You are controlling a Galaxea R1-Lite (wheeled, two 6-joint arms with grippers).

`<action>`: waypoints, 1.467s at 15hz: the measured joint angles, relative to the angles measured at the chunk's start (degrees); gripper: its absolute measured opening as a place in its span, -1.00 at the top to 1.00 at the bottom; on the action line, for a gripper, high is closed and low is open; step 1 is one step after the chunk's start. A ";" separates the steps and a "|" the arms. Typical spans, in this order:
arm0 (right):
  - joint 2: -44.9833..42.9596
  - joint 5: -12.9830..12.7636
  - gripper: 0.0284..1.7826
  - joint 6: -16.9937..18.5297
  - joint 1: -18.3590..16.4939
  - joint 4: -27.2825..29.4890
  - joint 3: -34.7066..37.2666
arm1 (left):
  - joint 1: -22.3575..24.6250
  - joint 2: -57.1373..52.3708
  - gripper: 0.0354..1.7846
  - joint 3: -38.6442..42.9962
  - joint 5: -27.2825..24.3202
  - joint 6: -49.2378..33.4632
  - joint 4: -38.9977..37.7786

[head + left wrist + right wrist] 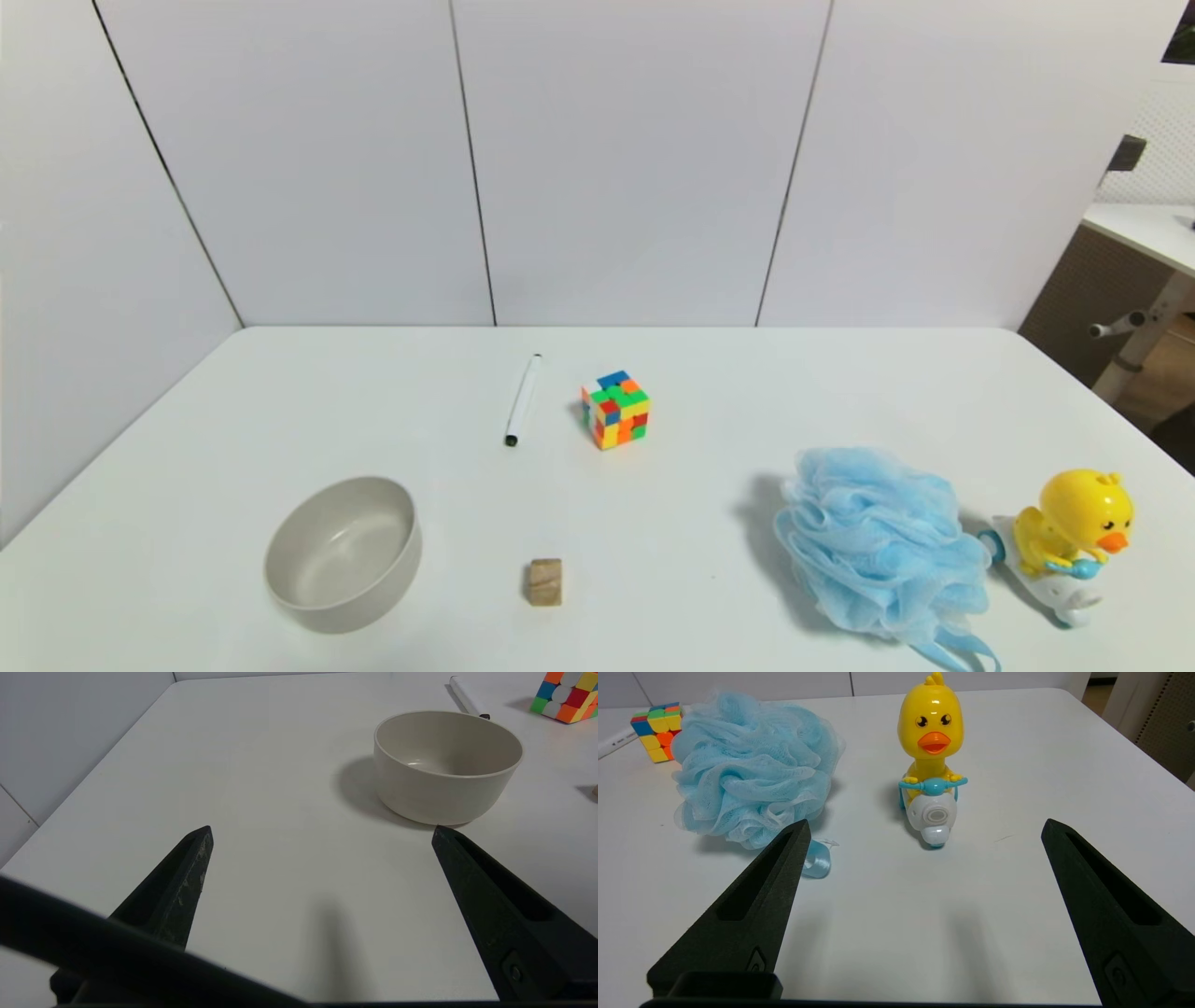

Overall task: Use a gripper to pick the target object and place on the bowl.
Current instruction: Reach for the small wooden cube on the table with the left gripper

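Observation:
A small tan wooden cube (pixel 544 581) sits on the white table near the front, a little right of the off-white bowl (pixel 343 553). The bowl also shows in the left wrist view (pixel 446 770), empty, just beyond the left gripper (pixel 322 833). That gripper is open and empty above bare table at the near left. Only a sliver of the cube shows at the edge of that view (pixel 595 790). The right gripper (pixel 924 828) is open and empty at the near right, in front of a duck toy. Neither arm shows in the head view.
A multicoloured puzzle cube (pixel 615 410) and a white marker pen (pixel 523 399) lie at mid-table. A blue bath pouf (pixel 878 541) and a yellow duck toy on a scooter (pixel 1064 541) sit at the right front. The table (pixel 709 523) ends at panel walls behind.

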 joint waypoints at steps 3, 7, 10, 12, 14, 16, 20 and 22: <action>0.00 -0.01 -0.92 0.02 0.00 -0.02 0.00 | 0.00 0.00 -0.89 0.00 -0.02 0.00 0.00; 0.00 -0.01 -0.92 0.00 0.00 -0.02 0.00 | -0.02 0.00 -0.89 0.00 0.00 0.00 0.00; 0.00 -0.01 -0.92 0.02 0.00 -0.02 0.00 | 0.00 0.00 -0.89 0.00 0.00 0.00 0.00; 0.00 -0.01 -0.92 0.02 0.00 -0.02 0.00 | 0.00 0.00 -0.89 0.00 -0.02 0.00 0.00; 0.00 -0.01 -0.92 0.02 0.00 0.00 0.00 | 0.00 0.00 -0.89 0.00 0.00 0.00 0.00; 0.00 -0.01 -0.92 0.00 0.00 0.00 0.00 | 0.00 0.00 -0.89 0.00 0.00 -0.09 0.00; 0.00 -0.01 -0.92 0.02 0.00 -0.02 0.00 | 0.02 0.00 -0.89 0.00 0.00 0.06 -0.07; 0.00 -0.01 -0.92 0.02 0.00 -0.02 0.00 | 0.02 0.00 -0.89 0.00 0.00 -0.39 -0.27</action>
